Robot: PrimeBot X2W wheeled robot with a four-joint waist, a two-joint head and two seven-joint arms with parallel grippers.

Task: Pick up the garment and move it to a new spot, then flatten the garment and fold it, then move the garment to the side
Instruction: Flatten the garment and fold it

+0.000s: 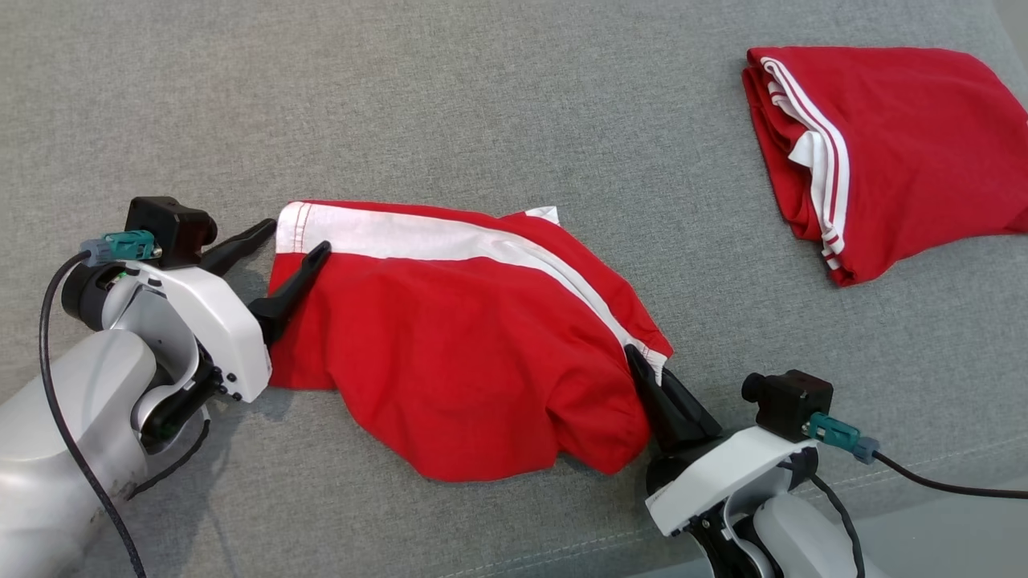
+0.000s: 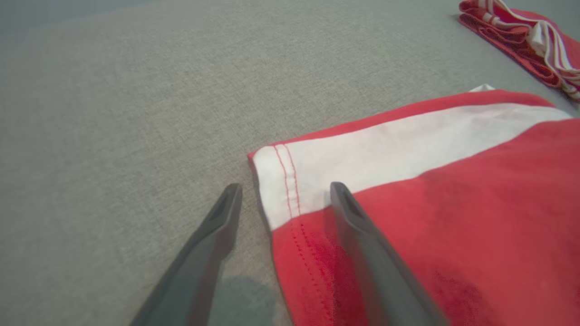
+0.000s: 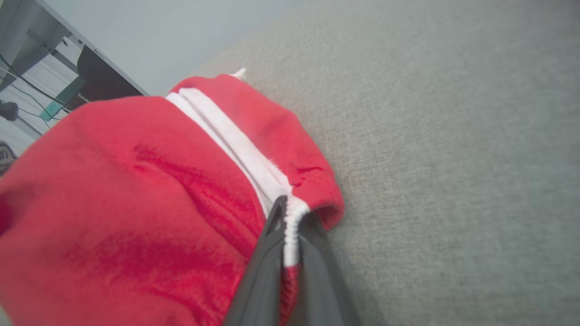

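A red garment (image 1: pixel 466 337) with a white side stripe lies spread across the grey cushion, its hemmed end to the left. My left gripper (image 1: pixel 299 238) stands open at that hem: one finger rests over the cloth, the other over bare cushion. In the left wrist view the hem corner (image 2: pixel 283 181) lies between the two fingers (image 2: pixel 362 244) of the left gripper (image 2: pixel 285 188). At the garment's right end my right gripper (image 1: pixel 642 357) is shut on the white-striped edge; the right wrist view shows that edge (image 3: pixel 292 226) pinched between the fingers of the right gripper (image 3: pixel 290 203).
A second red garment (image 1: pixel 891 152) with white stripes lies folded at the far right of the cushion, also seen as the folded garment (image 2: pixel 530 40) in the left wrist view. Bare grey cushion (image 1: pixel 482 96) stretches behind and to the left. A monitor (image 3: pixel 97 79) stands beyond the cushion.
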